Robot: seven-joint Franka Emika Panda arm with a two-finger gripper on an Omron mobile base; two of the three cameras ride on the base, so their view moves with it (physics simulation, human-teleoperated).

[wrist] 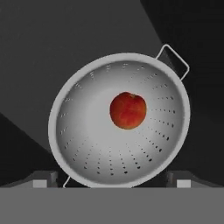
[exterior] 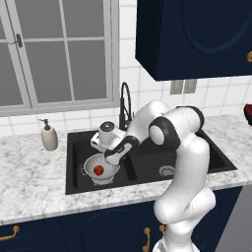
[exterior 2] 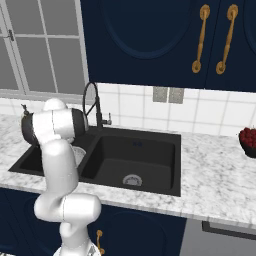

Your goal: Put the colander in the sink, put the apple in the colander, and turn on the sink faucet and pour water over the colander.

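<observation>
The silvery colander (exterior: 93,165) (wrist: 87,131) sits in the left basin of the black sink (exterior: 147,157) (exterior 2: 150,135). The red apple (exterior: 98,170) (wrist: 127,110) lies loose in the colander, near its middle. My gripper (exterior: 101,148) (wrist: 113,183) hangs above and to one side of them, open, with its fingertips (wrist: 43,181) spread wide to either side of the colander's near rim and nothing between them. The black gooseneck sink faucet (exterior: 125,103) (exterior 2: 92,100) stands behind the divider between the basins. No water shows. In the right base view my arm hides most of the left basin.
A white soap dispenser (exterior: 48,137) stands on the marble counter left of the sink. A dark bowl of red fruit (exterior 2: 247,140) (exterior: 248,113) sits at the far right. The right basin holds a silver drain (exterior 2: 132,180). Dark blue cabinets hang overhead.
</observation>
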